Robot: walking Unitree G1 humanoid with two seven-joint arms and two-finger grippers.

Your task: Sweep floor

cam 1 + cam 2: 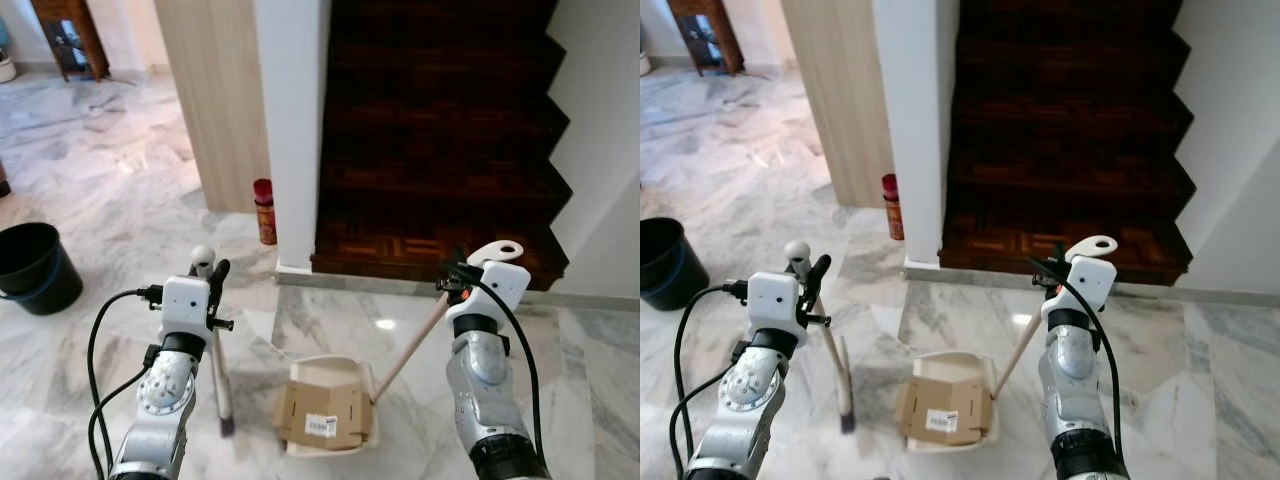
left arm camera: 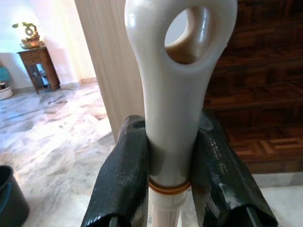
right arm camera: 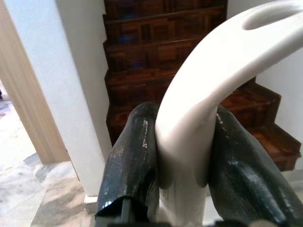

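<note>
My left gripper (image 1: 210, 270) is shut on the top of a white broom handle (image 1: 219, 365). The handle slopes down to a dark brush end (image 1: 227, 428) on the marble floor. In the left wrist view the black fingers (image 2: 124, 175) squeeze the looped handle (image 2: 175, 94) from both sides. My right gripper (image 1: 458, 276) is shut on the long handle (image 1: 410, 345) of a white dustpan (image 1: 335, 362). The dustpan rests on the floor between my arms and holds a flattened piece of cardboard (image 1: 322, 415). The right wrist view has the fingers (image 3: 132, 161) around the curved handle top (image 3: 199, 113).
Dark wooden stairs (image 1: 430, 150) rise straight ahead, beside a white pillar (image 1: 295, 130) with a red can (image 1: 265, 212) at its foot. A black bucket (image 1: 30, 265) stands at the left. A white wall (image 1: 600, 150) closes the right. Open marble floor stretches to the left.
</note>
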